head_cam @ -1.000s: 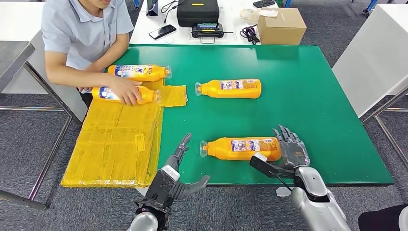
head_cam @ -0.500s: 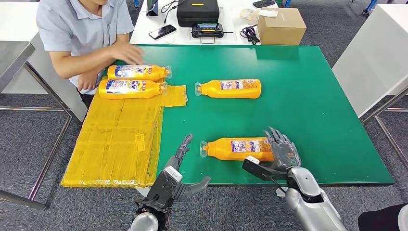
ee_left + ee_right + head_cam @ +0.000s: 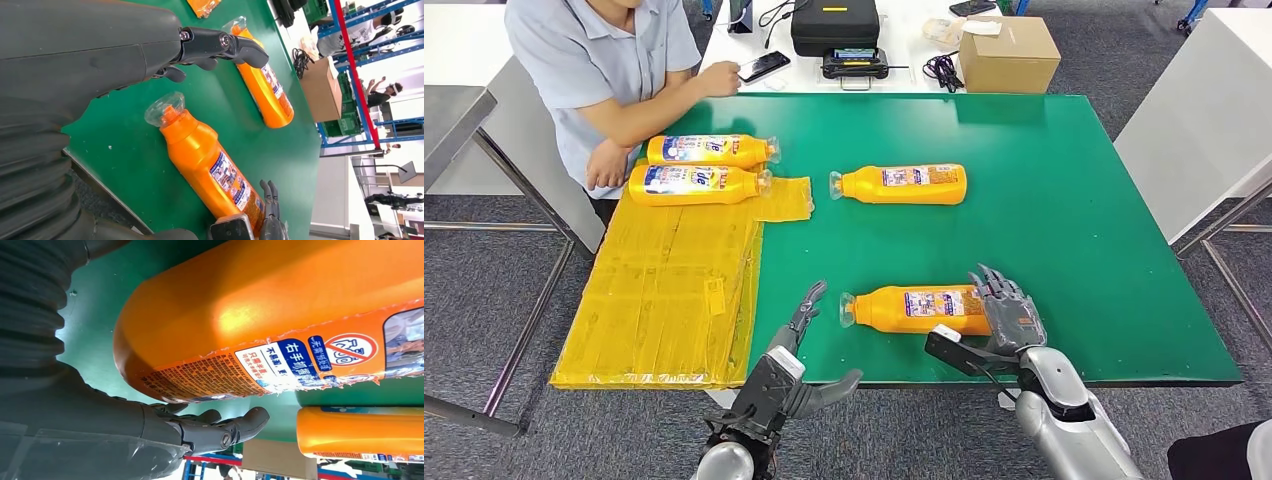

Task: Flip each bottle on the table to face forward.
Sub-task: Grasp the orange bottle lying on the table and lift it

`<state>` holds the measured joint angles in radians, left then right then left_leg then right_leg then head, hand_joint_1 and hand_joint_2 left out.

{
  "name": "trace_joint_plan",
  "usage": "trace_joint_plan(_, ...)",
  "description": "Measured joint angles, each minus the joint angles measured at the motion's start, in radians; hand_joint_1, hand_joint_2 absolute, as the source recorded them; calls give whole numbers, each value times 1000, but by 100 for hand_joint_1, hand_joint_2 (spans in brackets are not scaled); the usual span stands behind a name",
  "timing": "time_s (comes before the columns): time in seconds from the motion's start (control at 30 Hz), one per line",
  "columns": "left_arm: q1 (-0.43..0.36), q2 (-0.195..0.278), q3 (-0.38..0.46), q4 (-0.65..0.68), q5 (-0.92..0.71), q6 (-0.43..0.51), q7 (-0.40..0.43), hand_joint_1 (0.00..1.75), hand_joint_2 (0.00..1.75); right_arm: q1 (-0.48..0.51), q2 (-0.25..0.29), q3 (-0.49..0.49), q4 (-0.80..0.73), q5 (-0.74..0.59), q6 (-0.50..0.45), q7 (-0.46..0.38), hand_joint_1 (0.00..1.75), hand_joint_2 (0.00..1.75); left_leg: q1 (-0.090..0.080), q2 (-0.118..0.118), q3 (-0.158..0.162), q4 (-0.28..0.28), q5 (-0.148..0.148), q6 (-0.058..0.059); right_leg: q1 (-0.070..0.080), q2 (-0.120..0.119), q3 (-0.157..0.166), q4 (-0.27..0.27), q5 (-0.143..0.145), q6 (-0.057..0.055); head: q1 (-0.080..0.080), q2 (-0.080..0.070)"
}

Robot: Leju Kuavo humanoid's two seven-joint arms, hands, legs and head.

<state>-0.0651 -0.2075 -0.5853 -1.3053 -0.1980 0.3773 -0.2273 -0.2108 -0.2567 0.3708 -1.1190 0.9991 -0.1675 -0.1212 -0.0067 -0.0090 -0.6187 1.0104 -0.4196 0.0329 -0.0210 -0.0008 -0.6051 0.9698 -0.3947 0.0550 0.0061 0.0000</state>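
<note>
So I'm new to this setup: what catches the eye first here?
Four orange bottles on a green table: the nearest bottle lies at the front edge with the right hand at its base. Two bottles lie on yellow sheets beside a seated person.

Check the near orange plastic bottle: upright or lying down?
Lying down. The near orange plastic bottle rests lengthwise on the green table, clear cap toward the left hand.

Green counter (image 3: 1064, 200) has a yellow sheet (image 3: 674, 290) hanging off its left edge, two bottles (image 3: 702, 168) on the sheet, two more bottles (image 3: 904, 184) right of it.
</note>
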Motion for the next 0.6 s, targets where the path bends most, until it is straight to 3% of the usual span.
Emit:
trace_joint_plan(0.4, -9, 0, -13, 6, 0, -6, 2, 0, 175, -16, 1, 12, 6, -13, 12, 5, 0, 175, 0, 0, 0, 0, 0, 0, 0, 0, 0, 0, 0, 0, 0, 0)
trace_joint_plan(0.6, -28, 0, -22, 21, 1, -20, 2, 0, 175, -84, 17, 25, 64, -37, 29, -9, 0, 175, 0, 0, 0, 0, 1, 1, 0, 0, 0, 0, 0, 0, 0, 0)
